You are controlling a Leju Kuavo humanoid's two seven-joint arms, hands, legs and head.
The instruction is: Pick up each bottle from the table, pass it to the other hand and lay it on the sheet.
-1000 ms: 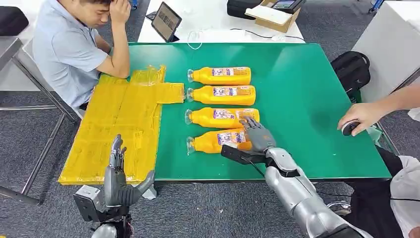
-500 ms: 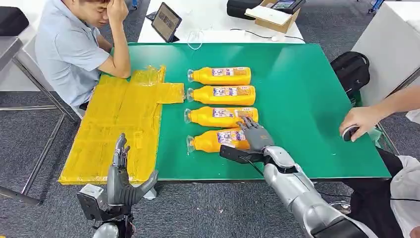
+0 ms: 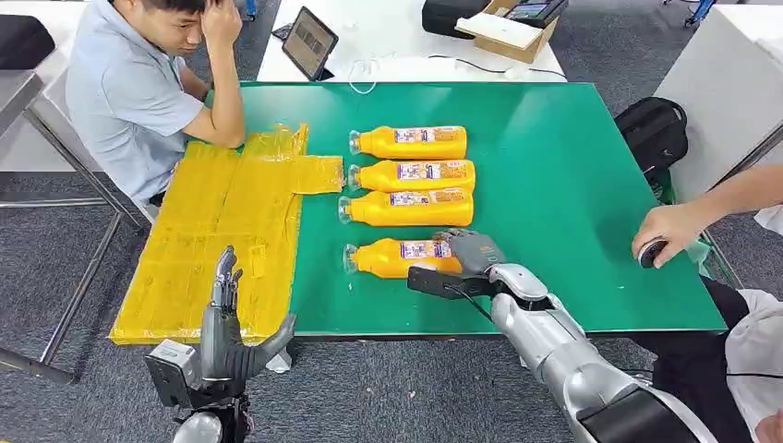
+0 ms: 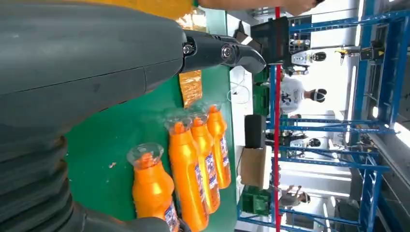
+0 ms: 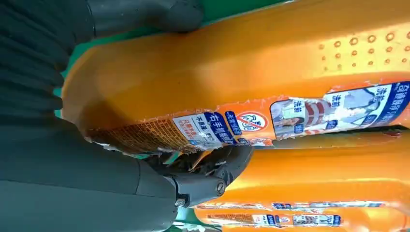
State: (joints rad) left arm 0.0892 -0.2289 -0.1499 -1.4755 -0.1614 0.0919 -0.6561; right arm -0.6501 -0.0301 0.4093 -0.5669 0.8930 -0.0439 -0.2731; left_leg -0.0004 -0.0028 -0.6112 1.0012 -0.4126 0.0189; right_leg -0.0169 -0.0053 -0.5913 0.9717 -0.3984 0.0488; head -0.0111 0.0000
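Right robot hand (image 3: 471, 251): we see it wrapped over the base end of the nearest bottle (image 3: 399, 257); in our right wrist view the thumb lies on one side of the body and dark fingers (image 5: 227, 162) curl round the other, so it grips that bottle.
Nearest bottle: it lies on its side on the table (image 3: 572, 194), cap toward 9 o'clock, base toward 3 o'clock under the hand. We cannot tell whether it is lifted clear of the table.
Left robot hand (image 3: 224, 325): we see it held upright at about 7 o'clock from the bottles, off the near table edge, fingers spread, thumb out to the side, nothing in it.
Other bottles: three more lie side by side at 12 o'clock from the held one, caps toward 9 o'clock. The closest (image 3: 406, 208) is just beside the hand's fingers, the middle one (image 3: 412, 175) touches it, and the far one (image 3: 409, 141) sits slightly apart.
Sheet (image 3: 222, 231): yellow, at 9 o'clock from the bottles, hanging past the table's left edge, with no bottle on it.
People: one person (image 3: 129, 92) sits at 10 o'clock by the sheet, head propped on a hand. Another person's hand (image 3: 667, 228) rests on a small dark object at 3 o'clock, at the table's right edge.
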